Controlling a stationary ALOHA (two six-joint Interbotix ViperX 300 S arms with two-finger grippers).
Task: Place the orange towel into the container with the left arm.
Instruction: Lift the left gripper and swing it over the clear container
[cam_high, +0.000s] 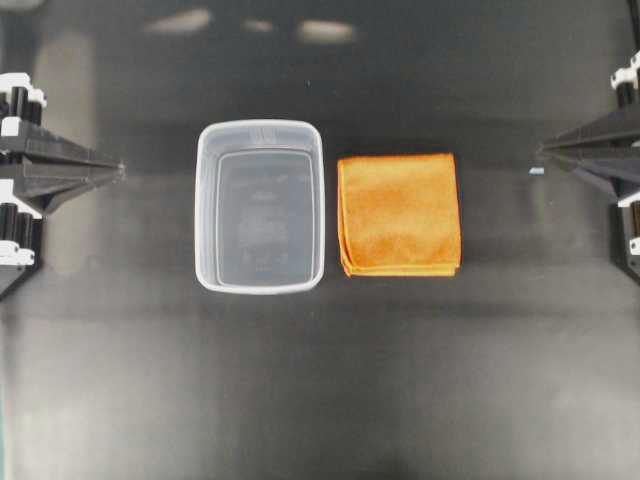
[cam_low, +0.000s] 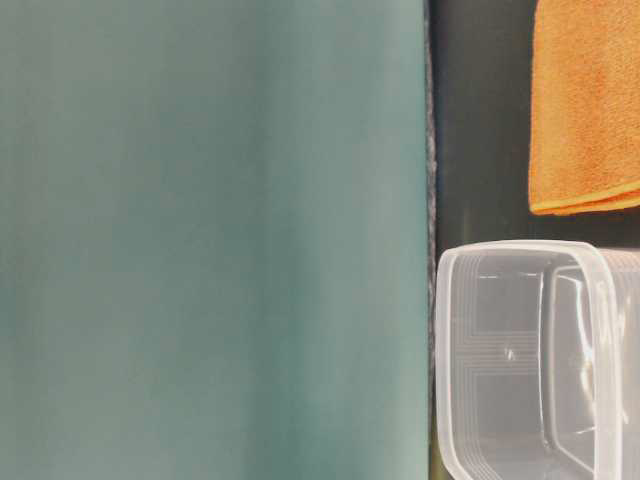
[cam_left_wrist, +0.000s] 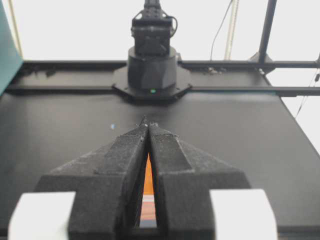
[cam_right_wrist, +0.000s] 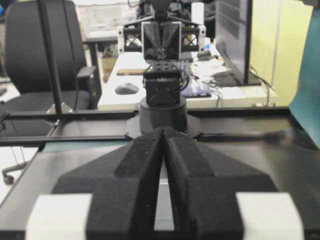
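Orange towel (cam_high: 400, 214) is lying folded beyond the container (cam_high: 260, 206), well ahead of the left gripper (cam_high: 118, 170), which is waiting pressed together, so reaching across and spreading likely comes next.

Towel (cam_high: 400, 214): bright orange, plain. Container (cam_high: 260, 206): clear translucent plastic with faint embossed print on the base. Both grippers, left (cam_high: 118, 170) and right (cam_high: 541, 150): black with white clips. Table (cam_high: 320, 380) beneath them: matte black.
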